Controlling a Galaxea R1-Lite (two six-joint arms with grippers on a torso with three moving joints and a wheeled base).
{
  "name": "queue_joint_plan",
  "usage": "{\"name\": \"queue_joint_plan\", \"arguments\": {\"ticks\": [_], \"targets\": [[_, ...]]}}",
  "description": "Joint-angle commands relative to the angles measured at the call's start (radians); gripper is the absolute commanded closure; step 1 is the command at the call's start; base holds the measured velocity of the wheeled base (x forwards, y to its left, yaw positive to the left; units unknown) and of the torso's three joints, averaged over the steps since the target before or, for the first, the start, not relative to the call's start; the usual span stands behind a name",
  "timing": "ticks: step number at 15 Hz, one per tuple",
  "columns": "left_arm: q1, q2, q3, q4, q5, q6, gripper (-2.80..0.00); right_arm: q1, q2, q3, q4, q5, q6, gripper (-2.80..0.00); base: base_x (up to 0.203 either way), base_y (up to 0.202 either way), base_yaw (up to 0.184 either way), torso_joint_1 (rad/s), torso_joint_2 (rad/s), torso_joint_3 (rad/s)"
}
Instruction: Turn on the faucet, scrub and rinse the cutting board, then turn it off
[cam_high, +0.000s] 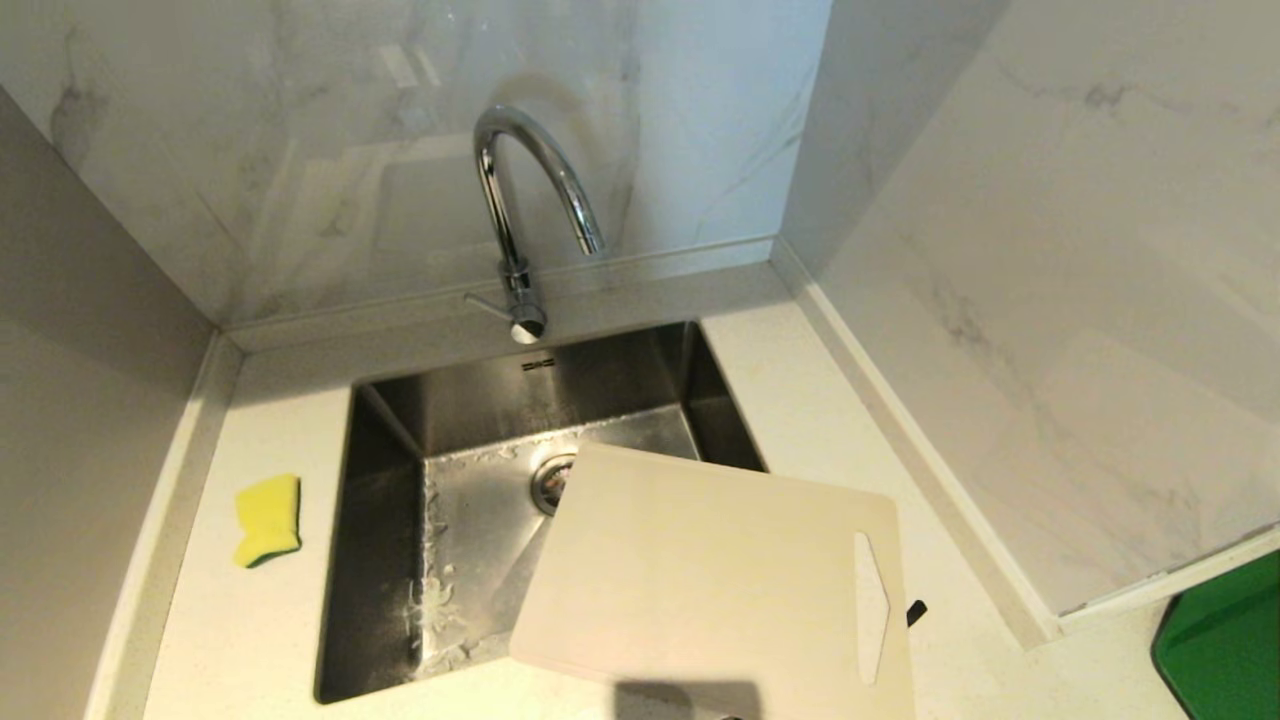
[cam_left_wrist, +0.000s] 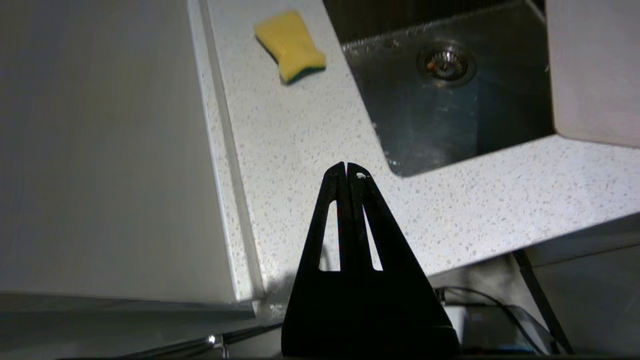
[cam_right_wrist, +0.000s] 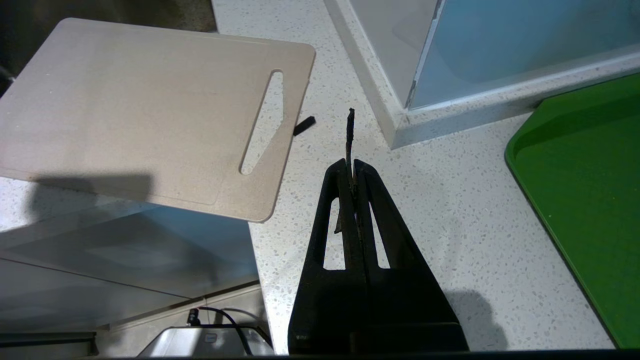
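Observation:
The chrome faucet (cam_high: 520, 200) stands behind the sink, its side lever (cam_high: 487, 303) pointing left; no water shows at the spout. The cream cutting board (cam_high: 700, 570) lies flat across the sink's front right corner and the counter, handle cut-out to the right. Both wrist views catch the cutting board (cam_right_wrist: 140, 110) (cam_left_wrist: 595, 70). Neither arm is in the head view. My left gripper (cam_left_wrist: 347, 165) is shut and empty, high over the counter's front edge left of the sink. My right gripper (cam_right_wrist: 351, 162) is shut right of the board, a thin dark strip sticking out between its tips.
A yellow-and-green sponge (cam_high: 268, 518) (cam_left_wrist: 291, 45) lies on the counter left of the steel sink (cam_high: 480, 520). Marble walls close in behind and on the right. A green tray (cam_high: 1225, 640) (cam_right_wrist: 585, 190) sits at the far right. A small black piece (cam_high: 916, 612) lies by the board's right edge.

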Motion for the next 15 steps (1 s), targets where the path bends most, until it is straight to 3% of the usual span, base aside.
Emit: {"name": "queue_joint_plan", "arguments": {"ticks": [1,15], "targets": [[-0.002,-0.059,0.003,-0.012,0.004,-0.002,0.00,0.000,-0.002,0.002,0.000,0.000,0.000,0.00,0.000,0.000,0.000,0.000,0.00,0.000],[-0.002,-0.059,0.006,-0.015,0.009,0.004,0.00,0.000,-0.002,0.002,0.000,0.003,0.000,0.00,0.000,0.000,0.000,0.000,0.00,0.000]]}}
